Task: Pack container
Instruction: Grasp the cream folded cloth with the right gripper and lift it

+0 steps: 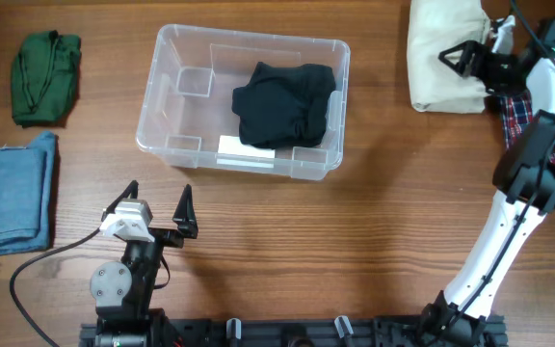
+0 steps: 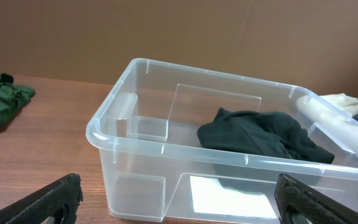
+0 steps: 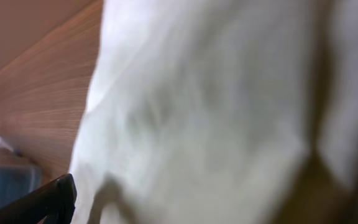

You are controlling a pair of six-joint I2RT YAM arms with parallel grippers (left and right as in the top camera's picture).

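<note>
The container (image 1: 258, 39) stands on the wooden table (image 1: 374, 222), at the centre of its far half. A black garment (image 1: 285, 104) lies crumpled in the container's right portion, beside the white label (image 1: 246, 147) on the base.

Left gripper (image 1: 159, 193): positioned near the container's front wall, jaws spread wide, nothing held.

Right gripper (image 1: 456, 58): positioned over the cream cloth (image 1: 446, 67) at the table's far right. The wrist view is filled with blurred fabric, the jaws are wide open and nothing is held yet.

A green cloth (image 1: 46, 77) and folded denim (image 1: 8, 193) lie at the left
</note>
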